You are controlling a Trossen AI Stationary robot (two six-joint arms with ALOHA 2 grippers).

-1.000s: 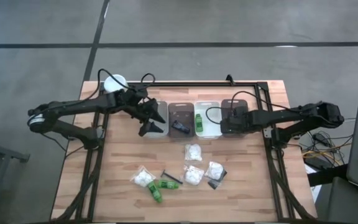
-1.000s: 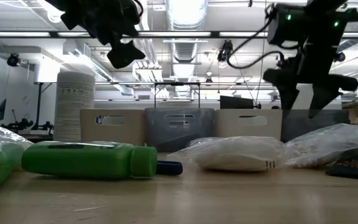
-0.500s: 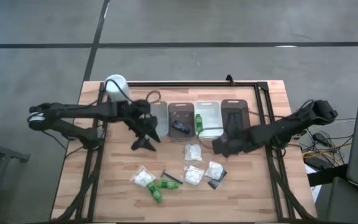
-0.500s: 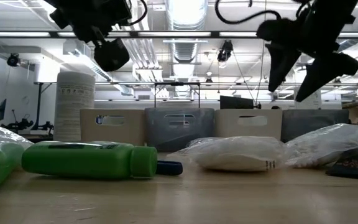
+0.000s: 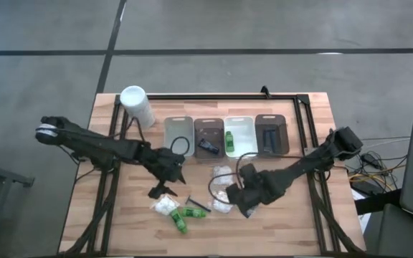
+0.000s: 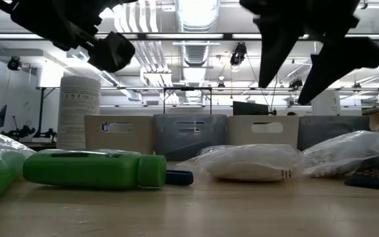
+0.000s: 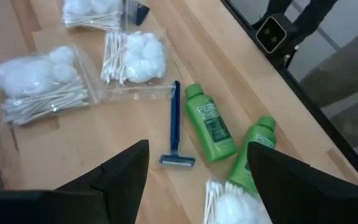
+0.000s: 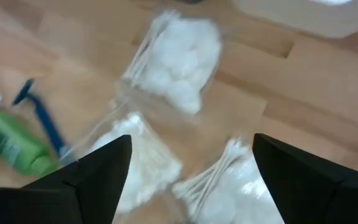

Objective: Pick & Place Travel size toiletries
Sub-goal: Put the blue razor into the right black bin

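The toiletries lie loose on the wooden table: two green bottles (image 7: 210,124) (image 7: 251,163), a blue razor (image 7: 175,127) and clear packets of white puffs (image 7: 135,57) (image 8: 179,62). My left gripper (image 5: 165,185) hovers open over the razor and bottles, touching nothing. My right gripper (image 5: 239,198) hangs open above the packets (image 5: 223,174), also clear of them. One green bottle (image 5: 229,139) lies in the white tray, and dark pieces (image 5: 206,145) lie in the tray beside it.
Several trays (image 5: 179,132) stand in a row at the far side, with a tall white cylinder (image 5: 136,104) at the far left. A black frame rail (image 5: 300,107) runs along the far and right edges. Bare wood lies along the table's near left.
My left gripper has come from over the far-left tray toward the near edge and down, over the loose bottles and razor. My right gripper has swung from over the far-right tray toward the near edge and left, over the packets. Both have stayed open.
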